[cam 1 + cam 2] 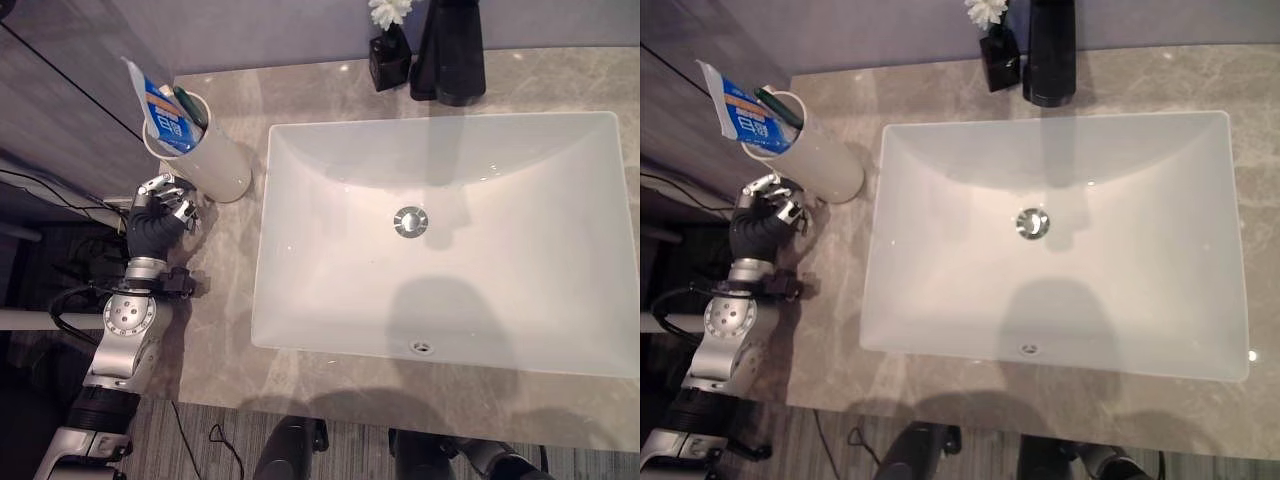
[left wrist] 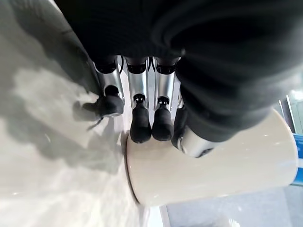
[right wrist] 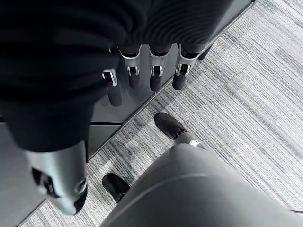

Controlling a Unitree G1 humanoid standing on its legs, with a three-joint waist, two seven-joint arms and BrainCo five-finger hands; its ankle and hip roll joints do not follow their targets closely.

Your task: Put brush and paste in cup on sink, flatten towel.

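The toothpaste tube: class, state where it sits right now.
The toothpaste tube stands in the cream cup with the green brush, on the counter left of the sink, beyond the left hand.

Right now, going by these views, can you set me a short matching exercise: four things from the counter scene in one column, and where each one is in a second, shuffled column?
Things:
1. toothpaste tube
2. cup
3. drain
4. left hand

Places:
A. in the middle of the sink bottom
B. at the counter's left edge, fingers at the cup's base
C. standing in the cup, sticking out of its mouth
D. on the counter, left of the sink

Pairs: 1-C, 2-D, 3-A, 4-B
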